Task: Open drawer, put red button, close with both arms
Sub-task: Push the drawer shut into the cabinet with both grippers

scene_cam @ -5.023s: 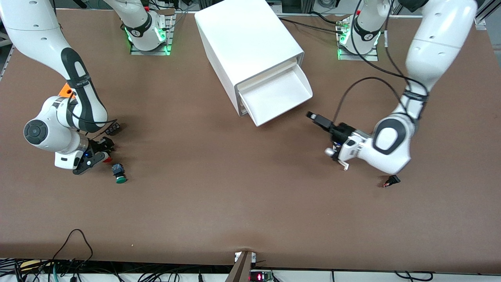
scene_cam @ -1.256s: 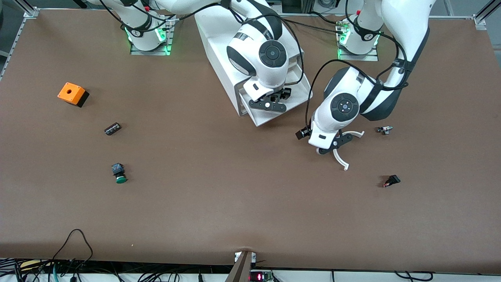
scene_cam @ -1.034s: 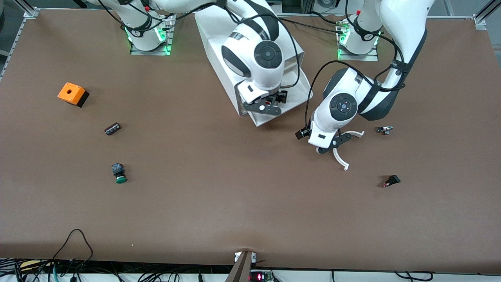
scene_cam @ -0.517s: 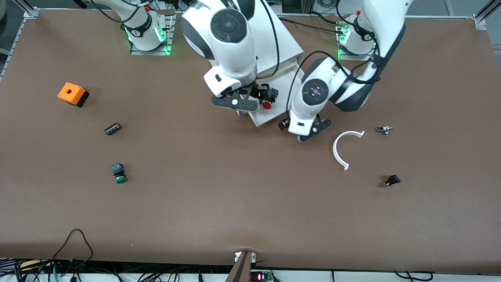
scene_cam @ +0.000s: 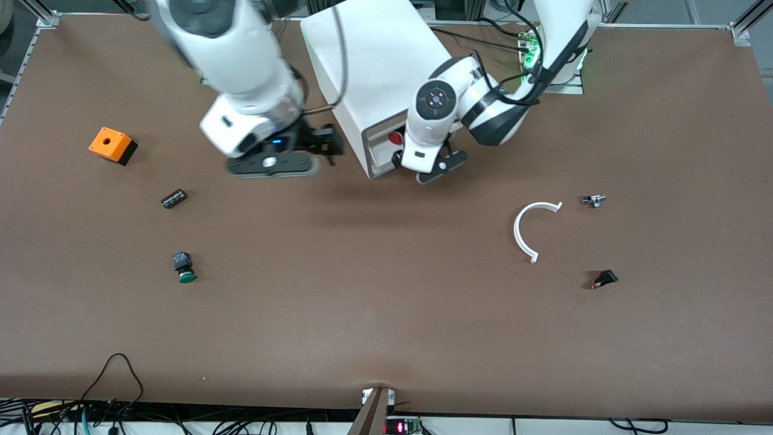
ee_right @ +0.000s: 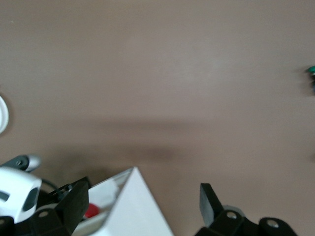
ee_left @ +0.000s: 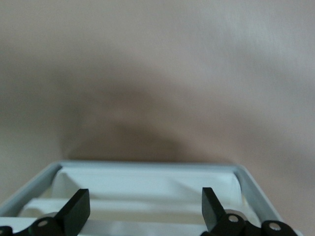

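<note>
The white drawer [scene_cam: 379, 151] of the white cabinet [scene_cam: 380, 60] is pushed almost fully in. The red button [scene_cam: 395, 138] shows its red cap in the narrow gap left in the drawer; it also shows in the right wrist view [ee_right: 91, 210]. My left gripper [scene_cam: 438, 166] is open and empty at the drawer's front, and in its wrist view it [ee_left: 145, 214] is over the drawer's white rim [ee_left: 147, 167]. My right gripper [scene_cam: 323, 145] is open and empty over the table beside the cabinet, toward the right arm's end, with the cabinet's corner [ee_right: 135, 206] between its fingers in its wrist view.
An orange box [scene_cam: 112, 145], a small dark part [scene_cam: 173, 198] and a green-capped button [scene_cam: 184, 269] lie toward the right arm's end. A white curved piece [scene_cam: 552, 207], a small metal part [scene_cam: 595, 200] and a small black and red part [scene_cam: 604, 278] lie toward the left arm's end.
My right gripper let go of the red button in the drawer and swung off toward the right arm's end. My left gripper moved up to the drawer front, and the drawer slid nearly shut.
</note>
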You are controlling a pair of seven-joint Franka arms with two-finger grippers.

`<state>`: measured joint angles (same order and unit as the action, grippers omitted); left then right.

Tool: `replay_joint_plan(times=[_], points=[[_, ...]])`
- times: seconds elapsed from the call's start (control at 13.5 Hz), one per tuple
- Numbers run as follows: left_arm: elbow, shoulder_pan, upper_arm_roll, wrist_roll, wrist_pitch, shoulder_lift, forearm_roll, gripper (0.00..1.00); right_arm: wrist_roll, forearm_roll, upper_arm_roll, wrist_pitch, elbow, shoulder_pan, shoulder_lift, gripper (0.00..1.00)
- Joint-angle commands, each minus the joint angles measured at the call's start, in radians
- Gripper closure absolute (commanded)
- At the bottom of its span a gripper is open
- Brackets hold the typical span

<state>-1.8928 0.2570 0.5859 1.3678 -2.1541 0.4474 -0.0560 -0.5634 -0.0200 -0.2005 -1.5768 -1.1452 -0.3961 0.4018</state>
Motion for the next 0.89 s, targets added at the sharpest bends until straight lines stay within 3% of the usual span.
replay_joint_plan(times=[0.0,0.15,0.37,0.52,0.81], points=[[-0.011,-0.004,0.048,0.008,-0.041,0.025,0.030,0.01,0.106,0.014,-0.002,0.026,-0.005,0.097,-0.017,0.00],[-0.009,-0.002,0.068,0.004,-0.050,0.049,0.035,0.01,0.240,0.092,0.000,0.065,-0.007,0.187,-0.038,0.00],[-0.003,-0.004,0.075,-0.001,-0.072,0.068,0.036,0.00,0.437,0.115,0.053,0.133,-0.020,0.259,-0.079,0.00],[0.020,-0.028,0.072,-0.009,-0.058,0.062,0.030,0.00,0.542,0.149,0.087,0.072,-0.193,0.299,-0.193,0.00],[0.144,-0.142,0.066,-0.179,0.051,0.063,0.019,0.00,0.690,0.137,0.154,-0.095,-0.495,0.304,-0.366,0.00]])
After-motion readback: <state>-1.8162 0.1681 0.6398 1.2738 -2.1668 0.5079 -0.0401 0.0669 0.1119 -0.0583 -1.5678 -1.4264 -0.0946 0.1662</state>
